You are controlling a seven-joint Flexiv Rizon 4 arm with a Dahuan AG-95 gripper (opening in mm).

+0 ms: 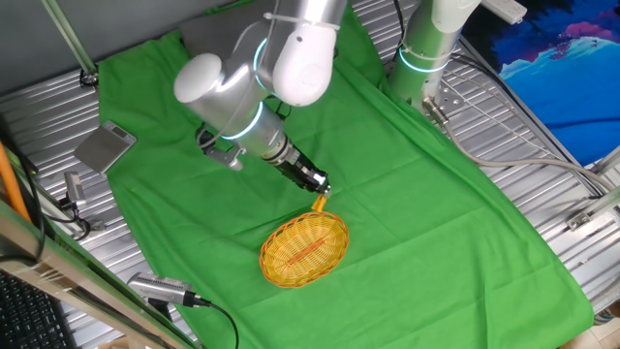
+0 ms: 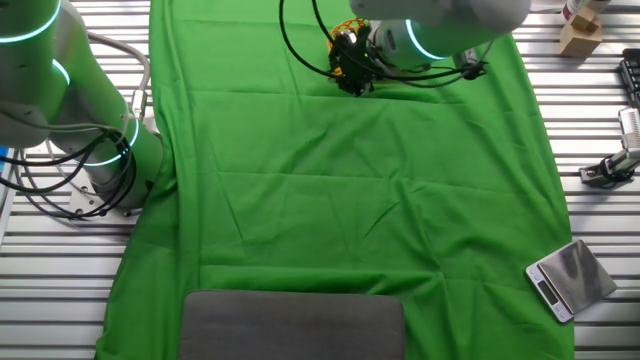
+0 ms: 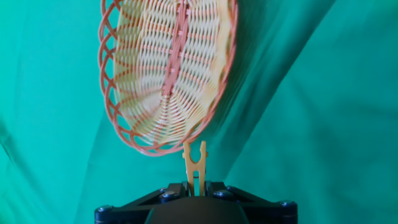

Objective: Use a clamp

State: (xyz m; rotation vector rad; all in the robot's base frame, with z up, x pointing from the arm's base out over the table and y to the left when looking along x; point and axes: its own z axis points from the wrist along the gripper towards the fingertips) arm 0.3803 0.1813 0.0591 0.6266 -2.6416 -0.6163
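A robot gripper (image 3: pixel 195 190) is closed on a small yellow-orange clamp (image 3: pixel 194 163), held upright with its two prongs pointing at the near rim of an oval wicker basket (image 3: pixel 166 74). The basket lies on a green cloth (image 1: pixel 407 204) near the middle of the bench, and the prongs sit just short of the rim. To do this step well, the prongs probably need to straddle the rim squarely before the clamp is let go.
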